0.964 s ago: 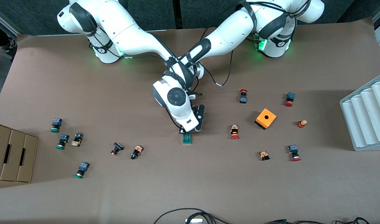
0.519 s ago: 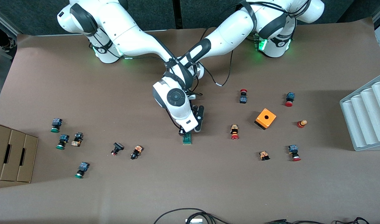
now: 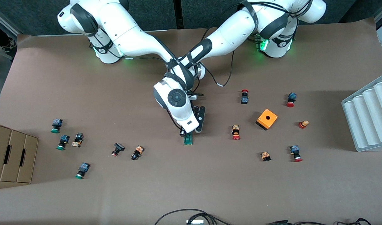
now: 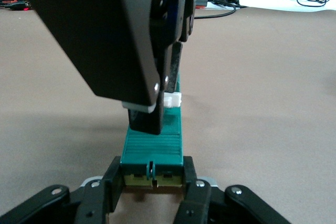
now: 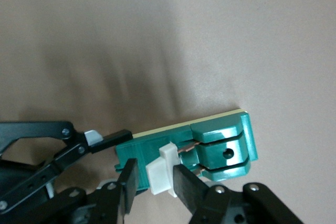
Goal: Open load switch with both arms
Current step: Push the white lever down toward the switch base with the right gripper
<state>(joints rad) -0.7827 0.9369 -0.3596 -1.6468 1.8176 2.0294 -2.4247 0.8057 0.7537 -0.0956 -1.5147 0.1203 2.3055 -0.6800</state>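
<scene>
In the front view, the load switch (image 3: 188,139) is seen lying on the brown surface (image 3: 191,181) near its middle, with both arms converging above it; the orange box (image 3: 267,119) lies toward the left arm's end.

In the left wrist view, the left tool (image 4: 152,181) is closed on 1 end of the load switch (image 4: 153,148), while the right tool (image 4: 155,103) comes down onto it.

In the right wrist view, the right tool (image 5: 155,178) is clamped on the white sliding piece (image 5: 161,170) of the load switch (image 5: 210,145), and the left tool (image 5: 113,139) is seen at the body's end.
</scene>
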